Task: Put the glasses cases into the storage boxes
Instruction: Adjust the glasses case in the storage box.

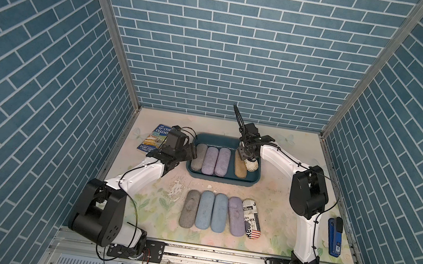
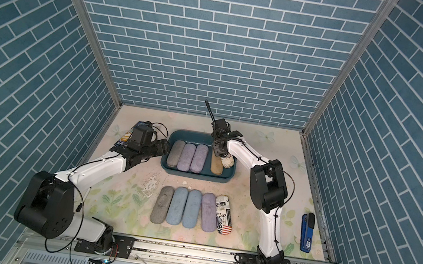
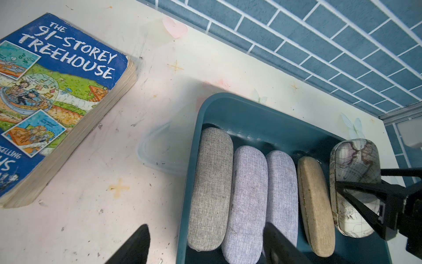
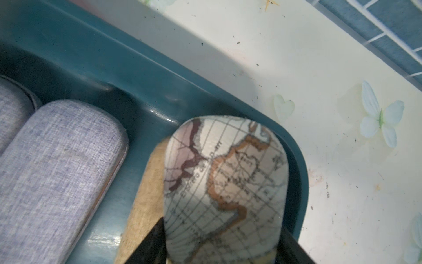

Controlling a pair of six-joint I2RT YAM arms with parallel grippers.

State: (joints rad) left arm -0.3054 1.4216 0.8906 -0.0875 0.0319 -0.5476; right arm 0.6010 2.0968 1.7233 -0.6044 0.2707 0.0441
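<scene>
The dark teal storage box [image 1: 221, 181] stands at the back middle of the table. In it lie a grey case [image 1: 199, 157], two lilac cases [image 1: 210, 160] and a tan case [image 1: 240, 167]. My right gripper [image 1: 247, 158] is shut on the map-print case [image 4: 226, 178], which hangs tilted over the box's right end beside the tan case [image 4: 146, 194]. My left gripper [image 3: 206, 226] stands open and empty over the box's left wall, above the grey case [image 3: 212, 182]. Several glasses cases lie in a row in front: grey [image 1: 189, 209], light blue [image 1: 205, 209], light blue [image 1: 220, 213], lilac [image 1: 236, 216], newspaper-and-flag print [image 1: 251, 219].
A paperback book [image 1: 156, 138] lies left of the box, just behind my left wrist. A blue-and-black stapler-like object [image 1: 334, 236] lies by the right wall. Blue brick-pattern walls close in the table on three sides.
</scene>
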